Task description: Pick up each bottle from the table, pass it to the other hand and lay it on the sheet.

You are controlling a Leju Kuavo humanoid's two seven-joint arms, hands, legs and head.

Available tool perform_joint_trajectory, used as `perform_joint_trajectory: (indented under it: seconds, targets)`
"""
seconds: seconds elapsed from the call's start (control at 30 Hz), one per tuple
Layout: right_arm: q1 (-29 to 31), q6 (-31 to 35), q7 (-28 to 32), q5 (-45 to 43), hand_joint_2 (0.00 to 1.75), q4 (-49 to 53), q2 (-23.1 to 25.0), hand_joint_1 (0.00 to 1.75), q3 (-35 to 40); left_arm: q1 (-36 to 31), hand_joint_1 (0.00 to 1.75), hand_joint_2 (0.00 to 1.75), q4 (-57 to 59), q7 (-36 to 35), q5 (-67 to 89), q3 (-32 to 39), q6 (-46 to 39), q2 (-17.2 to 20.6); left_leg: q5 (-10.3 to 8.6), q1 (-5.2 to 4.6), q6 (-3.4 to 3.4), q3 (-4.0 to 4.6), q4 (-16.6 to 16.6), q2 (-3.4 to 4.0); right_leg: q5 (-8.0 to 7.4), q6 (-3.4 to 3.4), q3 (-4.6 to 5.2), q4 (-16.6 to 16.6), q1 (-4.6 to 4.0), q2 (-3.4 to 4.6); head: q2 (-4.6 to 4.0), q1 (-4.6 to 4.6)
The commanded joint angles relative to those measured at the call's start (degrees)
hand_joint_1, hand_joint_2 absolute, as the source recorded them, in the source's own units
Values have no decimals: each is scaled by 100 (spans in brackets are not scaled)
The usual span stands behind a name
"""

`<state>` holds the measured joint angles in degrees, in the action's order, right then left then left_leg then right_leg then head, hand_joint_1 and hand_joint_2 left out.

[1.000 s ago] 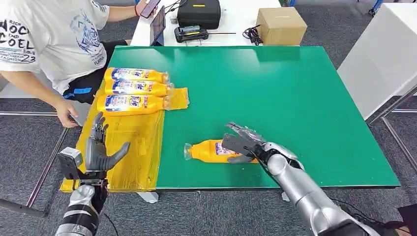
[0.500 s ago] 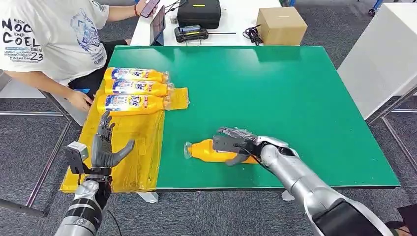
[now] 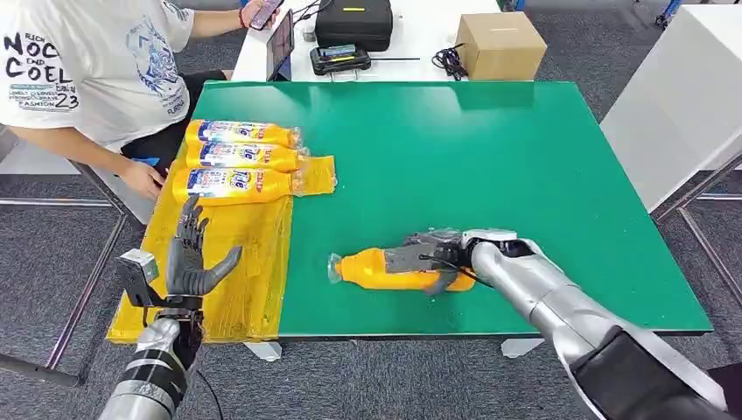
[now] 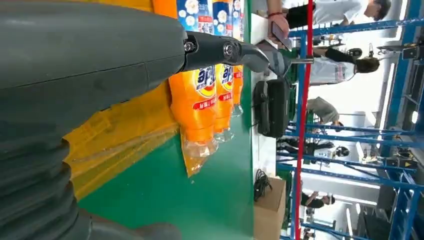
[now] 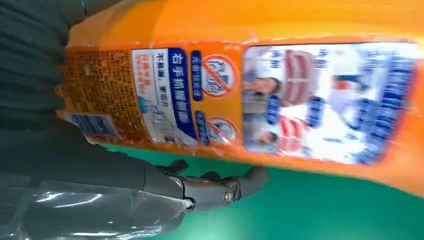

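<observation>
Right hand [image 3: 430, 260] open beside lone bottle [image 3: 378, 269]; left hand [image 3: 192, 259] spread above sheet [image 3: 229, 262].

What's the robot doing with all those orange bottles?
It's moving bottles onto the yellow sheet one at a time. Three bottles already lie side by side at the sheet's far end. The right hand is down on the last bottle, which lies on its side on the green table, with fingers still open beside it. The left hand waits open and upright over the sheet. A person sits by the table's far left corner.
</observation>
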<state>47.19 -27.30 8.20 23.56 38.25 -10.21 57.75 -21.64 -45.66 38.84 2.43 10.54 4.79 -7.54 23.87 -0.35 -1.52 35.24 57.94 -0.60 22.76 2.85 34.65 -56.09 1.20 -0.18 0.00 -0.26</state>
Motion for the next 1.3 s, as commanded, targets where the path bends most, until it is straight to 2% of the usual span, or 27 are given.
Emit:
perform_joint_trajectory:
  seconds: [0.03,0.37,0.4,0.43,0.47,0.5,0.57,0.6,0.67,0.93,1.03,1.1,1.13,1.2,1.3]
  targets:
    - [330,114,-99,50,175,-116,-121,0,918,-194,0,175,346,28,-47,28,-23,-55,7,5,10,-11,3,2,7,-12,-11,-3,-5,-1,0,0]
    - [216,81,-17,42,175,-290,64,0,1300,-296,0,175,530,-21,-57,-14,-18,-99,11,13,12,-27,2,5,9,-15,-28,4,-14,-1,0,0]
    - [197,113,-26,45,175,-341,107,9,1339,-305,0,175,552,-22,-56,-14,-32,-98,7,9,9,-22,1,1,7,-12,-23,3,-10,-4,0,0]
    - [164,138,-30,47,175,-342,133,37,1347,-304,0,175,555,-22,-56,-16,-34,-104,5,7,7,-21,0,2,5,-9,-20,2,-7,-2,0,0]
    - [132,210,-23,37,175,-402,178,52,1361,-312,0,175,579,-22,-55,-22,-38,-110,10,14,12,-32,0,4,7,-17,-34,7,-15,-1,0,0]
    - [111,221,-23,35,175,-408,190,136,1366,-309,0,175,581,-22,-55,-23,-39,-115,7,11,11,-29,-3,4,5,-14,-30,7,-11,-1,0,0]
    - [85,474,5,13,175,-515,251,162,1341,-302,0,175,576,-17,-62,-34,-33,-117,8,14,13,-34,-4,5,7,-16,-35,9,-14,-1,0,0]
    - [75,536,19,6,175,-521,259,168,1325,-288,0,175,562,-16,-62,-34,-45,-121,7,12,11,-32,-2,9,5,-13,-30,7,-12,2,0,0]
    - [54,708,71,-50,175,-491,261,175,1228,-271,0,175,542,-18,-77,-33,-21,-118,9,15,13,-43,-1,13,7,-16,-40,7,-16,2,0,0]
    - [17,920,108,-128,175,-421,237,175,1080,-254,0,175,522,-17,-70,-46,-30,-111,6,15,11,-45,-3,10,4,-17,-42,10,-15,3,0,2]
    - [-391,1690,246,-409,175,-65,164,175,441,-156,0,175,395,-7,-97,-12,2,-115,9,15,10,-49,-5,8,6,-16,-48,12,-15,4,0,0]
    - [-1095,2684,434,-661,175,627,205,175,-580,-27,0,175,223,-7,-99,34,-31,-134,5,10,7,-43,-7,4,4,-10,-42,11,-10,3,0,0]
    - [-1694,3249,491,-614,175,1313,368,175,-1346,93,0,175,53,-27,-97,58,-25,-148,9,15,10,-49,-7,4,8,-14,-50,13,-15,2,0,0]
    - [-2137,3231,259,-257,175,1969,499,175,-1802,231,0,175,-134,-60,-97,83,-15,-160,9,16,8,-50,-12,18,2,-11,-49,21,-16,17,0,0]
    - [-2167,3114,227,-135,175,2023,536,175,-1962,233,0,175,-148,-77,-91,94,-17,-171,15,11,10,-27,-2,23,5,-12,-23,2,-11,21,0,4]
